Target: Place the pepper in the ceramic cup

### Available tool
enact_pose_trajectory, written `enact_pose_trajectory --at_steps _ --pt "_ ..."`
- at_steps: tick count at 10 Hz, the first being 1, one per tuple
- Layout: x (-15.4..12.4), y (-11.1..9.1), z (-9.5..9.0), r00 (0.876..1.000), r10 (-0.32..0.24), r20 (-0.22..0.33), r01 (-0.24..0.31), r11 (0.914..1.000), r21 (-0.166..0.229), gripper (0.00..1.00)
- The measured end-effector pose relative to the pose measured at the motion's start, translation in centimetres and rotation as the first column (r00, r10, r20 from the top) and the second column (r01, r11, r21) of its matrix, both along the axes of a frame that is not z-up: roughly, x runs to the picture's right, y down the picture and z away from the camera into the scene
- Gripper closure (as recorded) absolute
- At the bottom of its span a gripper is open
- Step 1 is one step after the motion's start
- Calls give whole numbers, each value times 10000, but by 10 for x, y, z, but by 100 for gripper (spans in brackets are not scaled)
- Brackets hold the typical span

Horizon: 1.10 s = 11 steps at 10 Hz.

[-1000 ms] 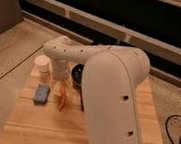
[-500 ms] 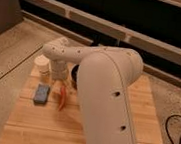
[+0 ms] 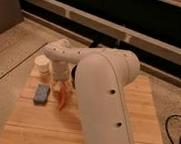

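Observation:
The red-orange pepper lies below my gripper, on the wooden board. The gripper is part open above the pepper's upper end. The off-white ceramic cup stands upright at the board's back left corner, a short way left of and behind the gripper. My large white arm reaches in from the lower right and hides the middle of the board.
A blue sponge-like block lies on the wooden board, left of the pepper. A dark round bowl is partly hidden behind the wrist. A speckled floor surrounds the board, and a black cable lies at the right.
The wrist has moved slightly down. The pepper stays under the gripper at nearly the same spot.

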State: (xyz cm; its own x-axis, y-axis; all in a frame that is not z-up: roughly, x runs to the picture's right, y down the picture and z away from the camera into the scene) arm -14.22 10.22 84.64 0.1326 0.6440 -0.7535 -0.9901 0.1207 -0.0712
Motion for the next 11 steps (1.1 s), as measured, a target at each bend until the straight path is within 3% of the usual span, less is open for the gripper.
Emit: enact_pose_trajectory --at_steps 2,7,11 --pt "-2 4 3 9999 -2 126 3 9999 -111 46" --pt "-4 7 4 9994 -38 343 41 10000 -87 96" --pt "1 -3 0 9996 -35 286 27 9996 281 100"
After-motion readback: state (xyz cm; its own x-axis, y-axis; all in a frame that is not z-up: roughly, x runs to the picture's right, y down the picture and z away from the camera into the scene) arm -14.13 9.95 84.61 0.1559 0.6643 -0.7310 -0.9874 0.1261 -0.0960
